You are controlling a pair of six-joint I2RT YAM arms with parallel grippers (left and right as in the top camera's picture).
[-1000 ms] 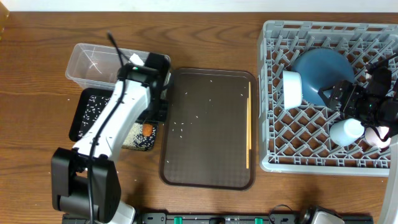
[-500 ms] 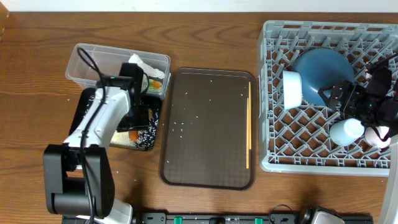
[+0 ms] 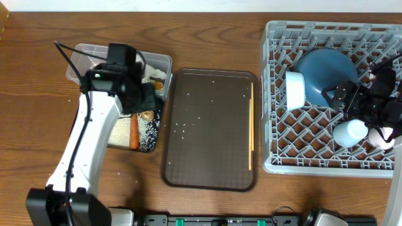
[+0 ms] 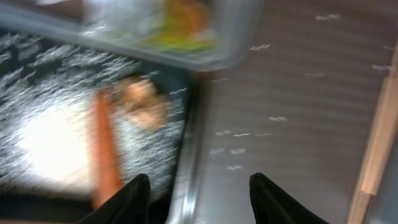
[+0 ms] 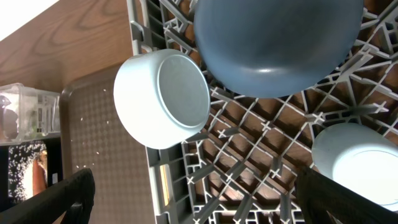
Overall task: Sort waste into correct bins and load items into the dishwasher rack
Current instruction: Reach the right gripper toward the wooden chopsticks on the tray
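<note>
Two wooden chopsticks [image 3: 251,125] are lying along the right edge of the brown serving tray [image 3: 164,157]. They are not yet sitting in the dishwasher rack [image 3: 314,160]. They are thin and lying flat, so a gripper could be slipping off them or lifting just one.

The left gripper [image 4: 199,193] is hanging where the clear tub [image 3: 78,63], the black tray [image 3: 152,145] and the serving tray meet. Its fingers are apart and holding nothing. The carrot stick [image 3: 133,130] and the brown lump [image 3: 147,115] are lying in the black tray, and the wrappers [image 3: 155,74] are sitting in the tub. An arm swinging low could be bumping the tub and spilling them.

Tiny rice grains [image 3: 182,129] are lying on the serving tray, too small to pinch easily.

The right gripper [image 5: 196,186] is hanging wide apart and empty over the rack, near the plate [image 3: 326,69] and the bowl [image 3: 294,90]. Dropping down carelessly could be knocking them.
</note>
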